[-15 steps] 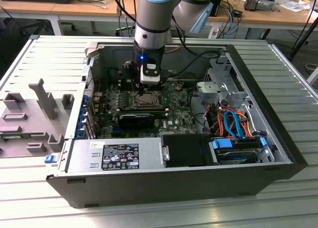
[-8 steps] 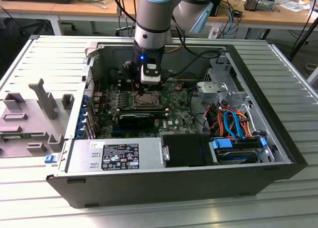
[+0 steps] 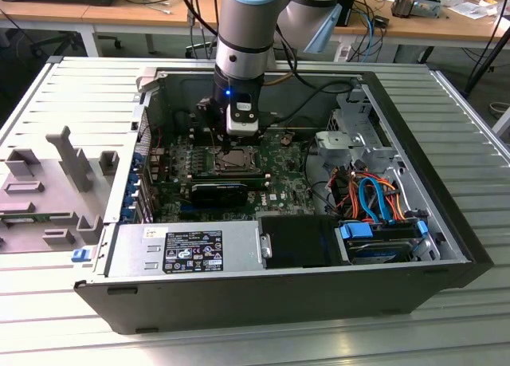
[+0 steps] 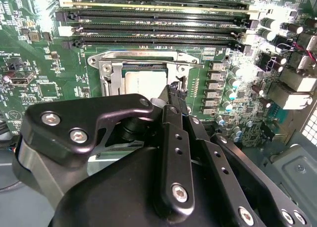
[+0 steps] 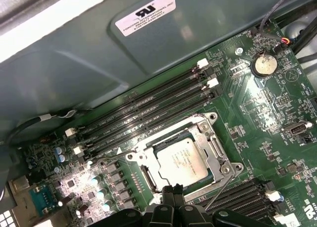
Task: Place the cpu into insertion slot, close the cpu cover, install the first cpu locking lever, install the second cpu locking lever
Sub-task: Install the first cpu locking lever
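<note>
The cpu [image 5: 181, 160] is a silver-grey square chip lying flat in the insertion slot [image 5: 224, 160] on the green motherboard. The silver cpu cover [image 5: 141, 160] lies down around the chip's edges. One thin wire lever [image 5: 223, 190] slants along one side of the socket, and another [image 4: 173, 63] runs along the side by the memory slots. My gripper [image 5: 173, 191] hovers at the socket's edge just beside the chip, its black fingers pressed together with nothing visible between them. The second wrist view shows the cpu [image 4: 143, 81] and the gripper [image 4: 174, 91] right at the socket's rim. In the exterior view the gripper [image 3: 225, 147] points down into the open computer case.
Long black memory slots [image 5: 148, 108] run beside the socket, close to the grey case wall [image 5: 74, 64]. A coin battery [image 5: 264, 65] sits on the board. A power supply [image 3: 191, 250], a black block [image 3: 219, 192] and a drive cage with coloured cables [image 3: 374, 198] fill the case.
</note>
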{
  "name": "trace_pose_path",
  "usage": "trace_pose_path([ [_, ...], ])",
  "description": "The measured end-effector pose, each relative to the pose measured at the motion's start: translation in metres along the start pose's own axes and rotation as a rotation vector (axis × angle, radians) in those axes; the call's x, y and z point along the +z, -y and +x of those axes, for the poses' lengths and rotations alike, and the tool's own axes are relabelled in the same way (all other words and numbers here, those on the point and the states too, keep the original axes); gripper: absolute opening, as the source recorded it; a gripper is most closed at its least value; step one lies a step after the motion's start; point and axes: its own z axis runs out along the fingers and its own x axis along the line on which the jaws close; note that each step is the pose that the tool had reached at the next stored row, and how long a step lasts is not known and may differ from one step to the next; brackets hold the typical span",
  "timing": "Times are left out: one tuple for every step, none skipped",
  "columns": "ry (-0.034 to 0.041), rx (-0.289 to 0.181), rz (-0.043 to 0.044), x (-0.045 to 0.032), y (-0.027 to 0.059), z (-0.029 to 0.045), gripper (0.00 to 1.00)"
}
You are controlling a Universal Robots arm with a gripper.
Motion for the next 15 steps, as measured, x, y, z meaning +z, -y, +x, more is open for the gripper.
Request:
trace_pose_path([
  [0.0000, -0.002, 0.0002, 0.0000, 0.0000, 0.0000, 0.11],
  [0.0001, -0.003, 0.0004, 0.0000, 0.0000, 0.0000, 0.11],
  [0.0001, -0.006, 0.0006, 0.0000, 0.0000, 0.0000, 0.11],
  [0.0002, -0.008, 0.0008, 0.0000, 0.0000, 0.0000, 0.11],
  [0.0002, -0.011, 0.0012, 0.0000, 0.0000, 0.0000, 0.11],
  [0.0003, -0.014, 0.0015, 0.0000, 0.0000, 0.0000, 0.11],
  [0.0003, -0.016, 0.0018, 0.0000, 0.0000, 0.0000, 0.11],
  [0.0004, -0.021, 0.0023, 0.0000, 0.0000, 0.0000, 0.11],
  [0.0005, -0.028, 0.0031, 0.0000, 0.0000, 0.0000, 0.11],
  [0.0007, -0.033, 0.0037, 0.0000, 0.0000, 0.0000, 0.11],
  [0.0008, -0.037, 0.0042, 0.0000, 0.0000, 0.0000, 0.11],
  [0.0008, -0.043, 0.0049, 0.0000, 0.0000, 0.0000, 0.11],
  [0.0010, -0.050, 0.0057, 0.0000, 0.0000, 0.0000, 0.11],
  [0.0011, -0.054, 0.0060, 0.0000, 0.0000, 0.0000, 0.11],
  [0.0012, -0.059, 0.0066, 0.0000, 0.0000, 0.0000, 0.11],
])
